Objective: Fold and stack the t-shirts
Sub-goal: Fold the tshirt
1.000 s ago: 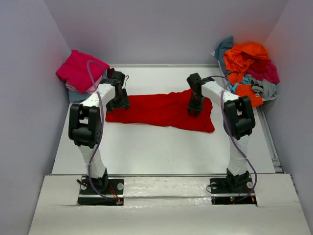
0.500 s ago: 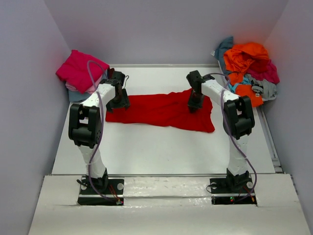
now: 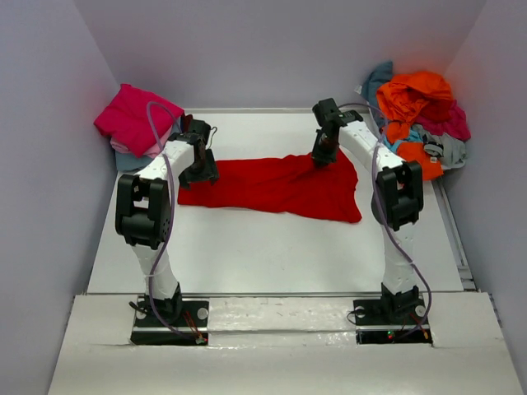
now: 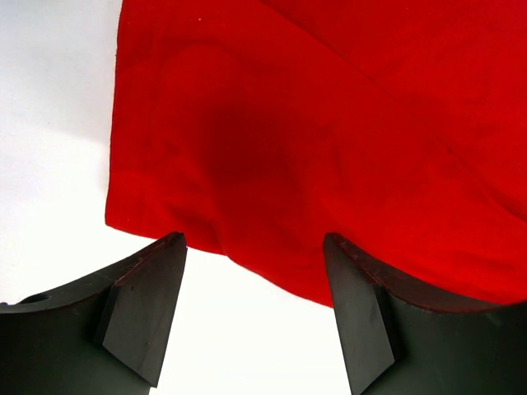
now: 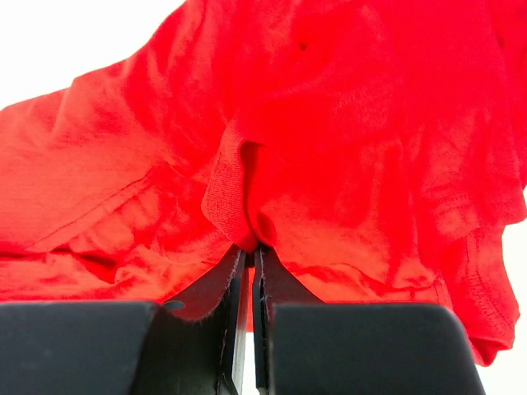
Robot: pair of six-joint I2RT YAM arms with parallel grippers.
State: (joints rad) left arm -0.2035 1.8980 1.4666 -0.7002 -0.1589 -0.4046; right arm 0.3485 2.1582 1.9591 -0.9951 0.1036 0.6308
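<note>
Red shirt (image 3: 272,185) spans the middle, magenta stack (image 3: 132,119) and mixed heap (image 3: 416,103) fill far corners, near table (image 3: 272,255) bare.

- A spread t-shirt (image 3: 272,188) lies across the middle of the table (image 3: 272,255).
- The left gripper (image 3: 200,170) is over its left end, the right gripper (image 3: 323,156) at its back edge.
- A stack of t-shirts (image 3: 132,122) lies in the back left corner, a heap of t-shirts (image 3: 420,115) in the back right.

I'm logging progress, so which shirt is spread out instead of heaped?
The bright red t-shirt, flat in the middle; the others lie bunched in the left pile and right pile.
</note>
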